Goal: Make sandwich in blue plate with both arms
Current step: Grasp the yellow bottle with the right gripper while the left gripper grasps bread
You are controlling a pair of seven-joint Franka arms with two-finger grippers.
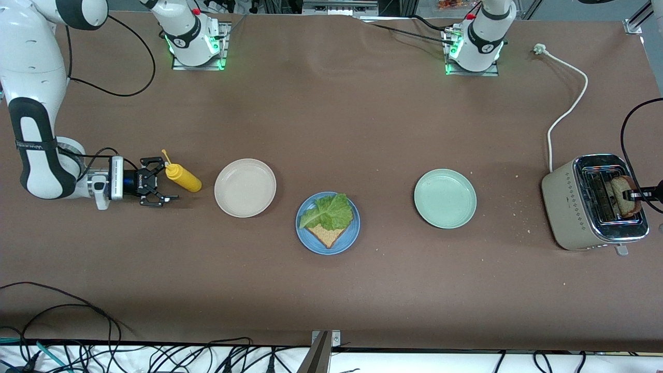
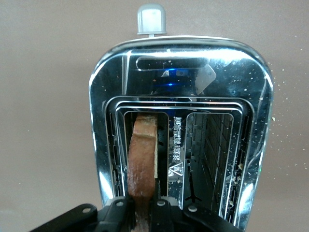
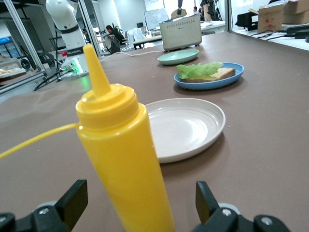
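The left gripper pinches the toast slice standing in one slot of the toaster. The right gripper sits open around a yellow mustard bottle. Three plates: beige, pale green, and the blue plate with bread and lettuce. The left wrist view shows the empty second slot.

Your right gripper: fingers are standing wide apart, touching nothing.
Yellow squeeze bottle: is standing upright between them, at twelve o'clock.
Toward one o'clock you are seeing, each farther off than the last: beige plate; blue plate, carrying a bread slice under a lettuce leaf; pale green plate; toaster.
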